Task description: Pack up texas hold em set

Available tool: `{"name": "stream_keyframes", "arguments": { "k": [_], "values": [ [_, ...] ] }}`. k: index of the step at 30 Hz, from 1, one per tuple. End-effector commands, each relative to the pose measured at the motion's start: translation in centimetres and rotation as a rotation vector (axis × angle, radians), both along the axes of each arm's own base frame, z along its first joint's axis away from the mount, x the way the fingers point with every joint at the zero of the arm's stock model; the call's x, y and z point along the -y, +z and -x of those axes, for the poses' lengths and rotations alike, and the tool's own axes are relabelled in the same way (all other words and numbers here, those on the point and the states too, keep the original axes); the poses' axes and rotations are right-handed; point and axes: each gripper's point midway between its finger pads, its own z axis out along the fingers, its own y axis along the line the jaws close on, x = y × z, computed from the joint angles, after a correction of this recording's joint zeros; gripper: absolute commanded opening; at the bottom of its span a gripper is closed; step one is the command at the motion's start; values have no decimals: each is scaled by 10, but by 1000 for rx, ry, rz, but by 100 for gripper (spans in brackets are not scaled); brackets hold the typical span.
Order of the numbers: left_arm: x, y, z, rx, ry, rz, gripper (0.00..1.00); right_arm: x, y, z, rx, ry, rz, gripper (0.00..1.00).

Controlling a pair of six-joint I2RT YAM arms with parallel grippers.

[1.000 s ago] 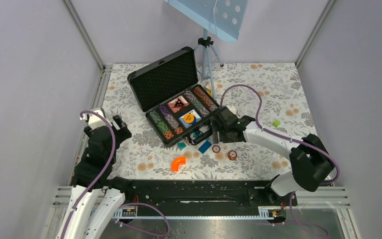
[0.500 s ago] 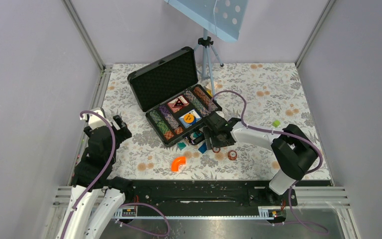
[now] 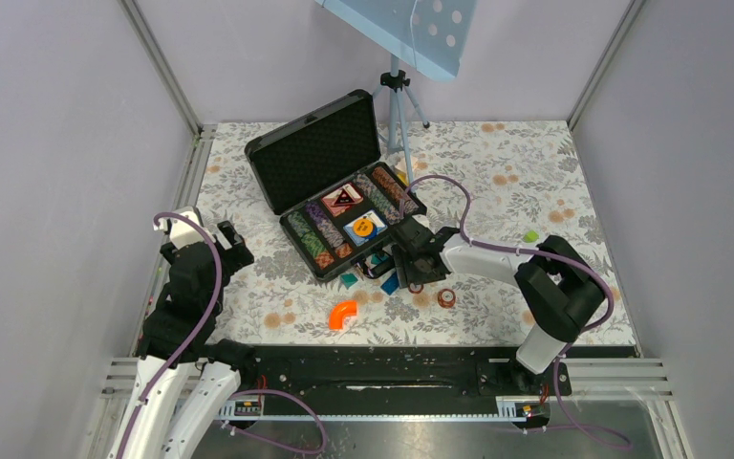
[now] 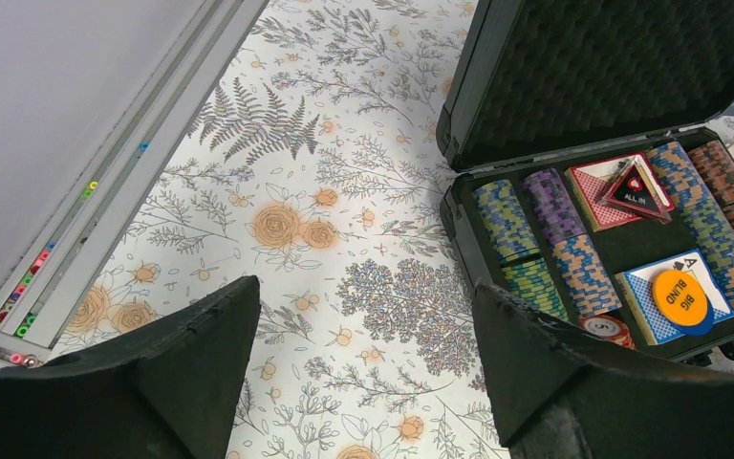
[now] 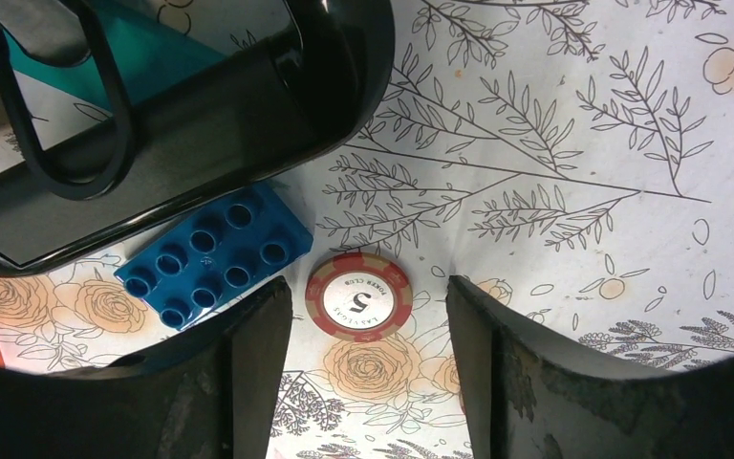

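Right end effector (image 3: 409, 277) beside open briefcase (image 3: 320, 153)

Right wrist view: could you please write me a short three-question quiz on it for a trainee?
1. True or false: the red chip lies inside the briefcase.
2. Which thing lies nearest the chip? A: an orange piece. B: a blue block. C: a card deck.
3. Fill in: the right tool hangs over the chip with its jaws ___, one on each side.

Key: 1 false, it lies on the table outside the case; 2 B; 3 open.
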Motion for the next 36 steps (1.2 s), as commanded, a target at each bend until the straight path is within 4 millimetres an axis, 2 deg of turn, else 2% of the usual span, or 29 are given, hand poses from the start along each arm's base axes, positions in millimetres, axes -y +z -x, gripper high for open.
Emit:
{"name": "stream_keyframes", "arguments": {
  "k": [1,6,23,30,36],
  "values": [
    [2,10,-3,44,-11,3,81,1,-6,3,-1,5,37,66],
    [2,10,-3,44,-11,3,81,0,-6,6,-2,23,65,62],
    [2,10,-3,45,-12,4,81,6,-11,23,-19,25,100,58],
    [2,10,-3,44,-13,4,81,6,-12,24,-10,7,84,53],
    [2,10,-4,44,-14,4,81,7,-4,19,25,-4,79,49]
  ]
}}
